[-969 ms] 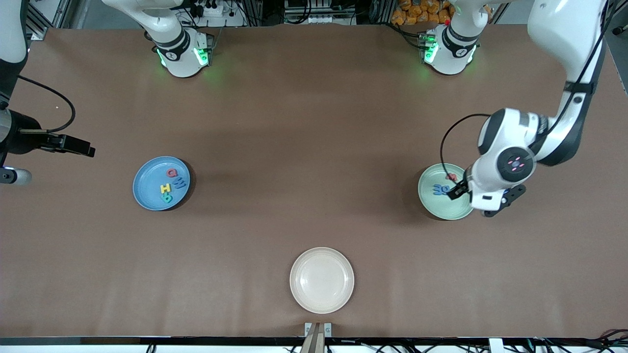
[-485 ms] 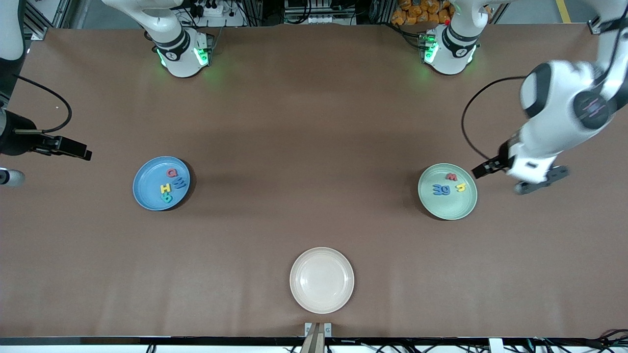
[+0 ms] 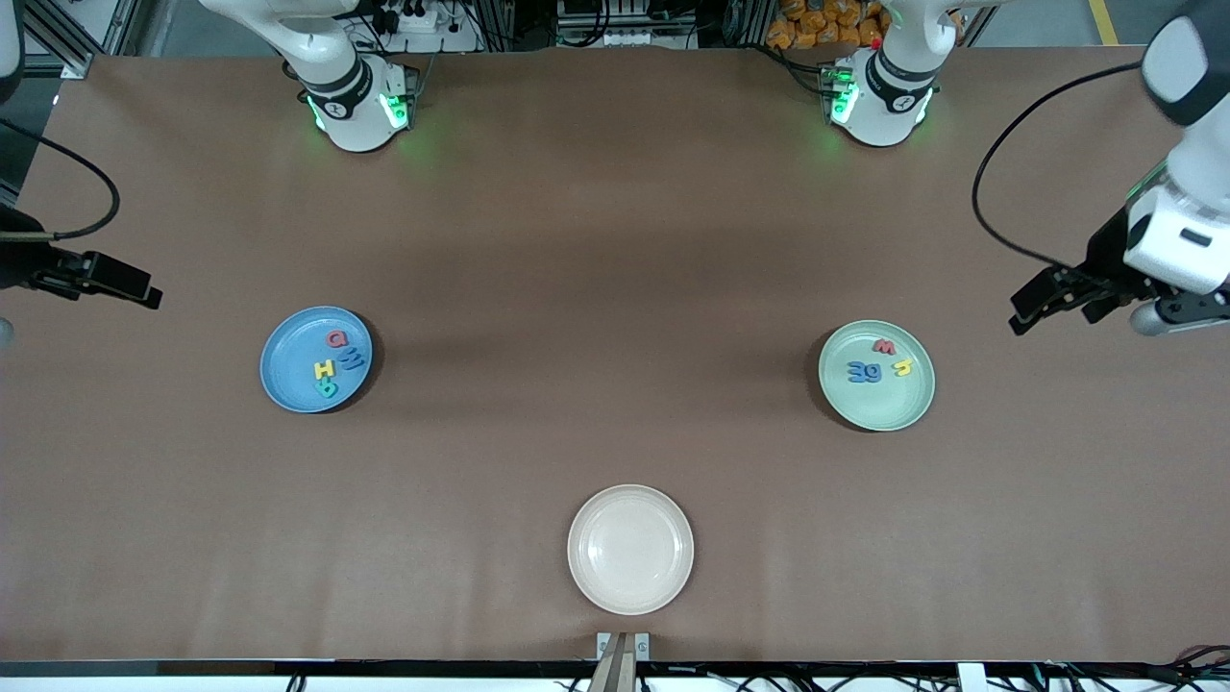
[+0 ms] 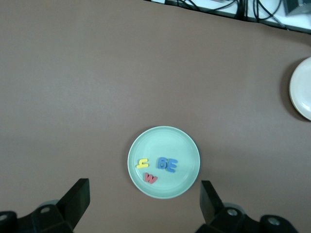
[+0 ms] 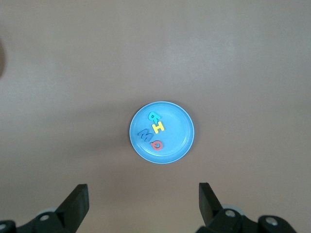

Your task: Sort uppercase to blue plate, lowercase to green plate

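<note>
- Sorting looks finished: uppercase (image 3: 332, 363) on the blue plate (image 3: 284, 380), lowercase (image 3: 876, 363) on the green plate (image 3: 884, 408).
- Left gripper (image 3: 1052, 300) and right gripper (image 3: 115, 281) hang over the counter's ends, fingers open, empty.
- Next: probably nothing to pick.

Lighting even and moderately bright from overhead; soft dark shadows beside the blue plate (image 3: 316, 359) and green plate (image 3: 875, 375); green lamp glow at both arm bases; left arm slightly motion-blurred; wrist views sharp, without glare.
</note>
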